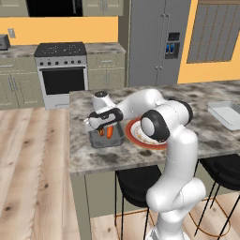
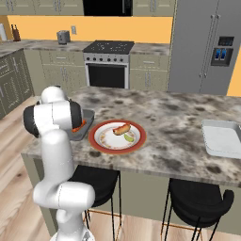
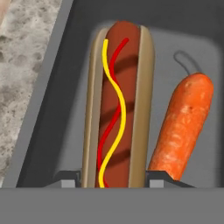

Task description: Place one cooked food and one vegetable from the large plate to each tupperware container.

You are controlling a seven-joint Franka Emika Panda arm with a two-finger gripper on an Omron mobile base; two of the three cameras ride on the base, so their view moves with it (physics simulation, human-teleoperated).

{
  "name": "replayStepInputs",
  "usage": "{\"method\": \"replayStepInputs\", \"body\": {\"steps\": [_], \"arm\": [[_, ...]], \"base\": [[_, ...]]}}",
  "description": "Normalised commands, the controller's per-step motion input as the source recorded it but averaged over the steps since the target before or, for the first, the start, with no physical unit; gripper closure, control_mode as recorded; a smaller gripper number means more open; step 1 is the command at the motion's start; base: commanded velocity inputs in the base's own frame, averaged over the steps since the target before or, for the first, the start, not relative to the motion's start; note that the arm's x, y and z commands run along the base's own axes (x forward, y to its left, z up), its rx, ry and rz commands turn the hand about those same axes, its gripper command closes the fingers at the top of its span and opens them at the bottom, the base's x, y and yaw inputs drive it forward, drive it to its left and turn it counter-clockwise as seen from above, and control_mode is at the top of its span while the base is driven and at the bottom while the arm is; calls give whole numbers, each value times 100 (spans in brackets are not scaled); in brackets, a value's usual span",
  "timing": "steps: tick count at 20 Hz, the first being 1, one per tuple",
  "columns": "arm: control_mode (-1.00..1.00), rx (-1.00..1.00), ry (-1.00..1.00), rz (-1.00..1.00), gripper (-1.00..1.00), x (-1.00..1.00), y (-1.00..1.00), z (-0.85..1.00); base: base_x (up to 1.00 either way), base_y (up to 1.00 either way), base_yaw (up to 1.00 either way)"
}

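My gripper [image 3: 114,180] hangs low inside the dark grey tupperware container [image 3: 48,100], its jaws pressed against both sides of a hot dog [image 3: 118,105] striped with mustard and ketchup. An orange carrot [image 3: 183,127] lies in the same tub, right beside the hot dog. From the left base view the gripper [image 1: 104,132] sits over this tub [image 1: 105,142], left of the large plate [image 1: 128,131]. The red-rimmed plate [image 2: 95,141] holds a second hot dog [image 2: 121,129] and a green vegetable [image 2: 128,138]. The pale tupperware container [image 2: 221,139] stands far right.
The tubs and plate rest on a marbled island counter [image 2: 174,117]. Black stools [image 2: 197,197] stand under its near edge. A stove [image 2: 108,63] and fridge [image 2: 197,47] line the back wall. My arm's elbow [image 1: 157,126] covers part of the plate.
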Motion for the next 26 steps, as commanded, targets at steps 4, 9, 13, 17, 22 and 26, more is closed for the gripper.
{"method": "replayStepInputs", "body": {"steps": [4,9,13,17,22,26], "arm": [[-100,0,2,0,-100,5,0,2],[-100,0,4,0,-100,0,0,23],[-100,-8,-3,-6,-100,-26,-38,43],[-100,-4,-4,-16,-100,-43,-82,62],[-100,0,7,-34,-100,-6,-100,28],[-100,0,13,-34,-100,0,-100,14]], "base": [[0,0,0],[0,0,0],[0,0,0],[0,0,0],[0,0,0],[0,0,0]]}}
